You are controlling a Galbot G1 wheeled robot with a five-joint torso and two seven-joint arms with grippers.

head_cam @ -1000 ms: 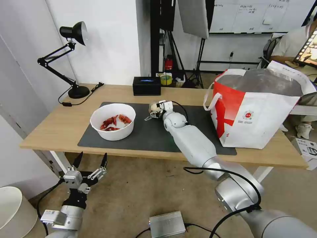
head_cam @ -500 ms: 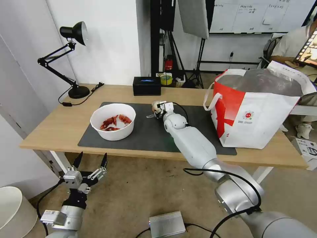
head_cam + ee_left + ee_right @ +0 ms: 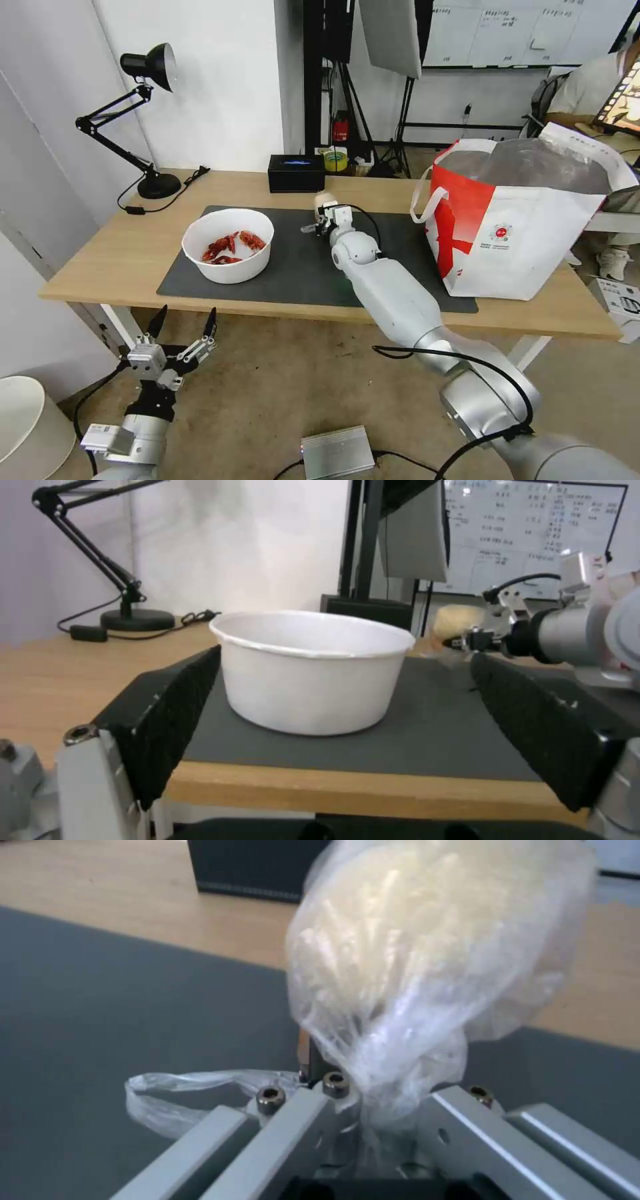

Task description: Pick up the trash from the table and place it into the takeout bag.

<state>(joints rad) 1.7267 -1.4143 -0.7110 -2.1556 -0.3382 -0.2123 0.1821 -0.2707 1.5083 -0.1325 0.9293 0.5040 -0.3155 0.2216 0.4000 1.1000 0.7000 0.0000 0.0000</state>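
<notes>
**Wrapped lump up off the mat, bowl waiting**

Centre of the head view: the right gripper (image 3: 319, 225) has its jaws pinched on the clear plastic wrap around a beige lump (image 3: 324, 199), and the bundle is in the air just above the large dark grey rectangular mat (image 3: 300, 267). From the wrist camera the hold looks to be on the gathered neck of the film, with the lump (image 3: 427, 940) bulging beyond the jaws and a loose tail of plastic trailing to the side; whether any of the lump itself is caught I can't quite tell.

That's a light, soft, crinkly package. The film is slippery and will bunch, so the twisted neck strikes me as the sensible place to hold; a squeeze on the lump would likely just deform it.

To the right of frame stands the large boxy white takeout bag with the red side panel (image 3: 513, 227), mouth wide, foil lining showing, well apart from the gripper.

Left of centre, the white round bowl of red crayfish shells (image 3: 229, 245) sits on the mat. Stiff-walled but easily tipped, I'd judge, so best taken by the rim and kept level.

Lower left, the left gripper (image 3: 180, 327) is held in front of the near edge of the long light-wood bench (image 3: 113, 257), above the height of its top, jaws spread wide and empty, facing the bowl.
</notes>
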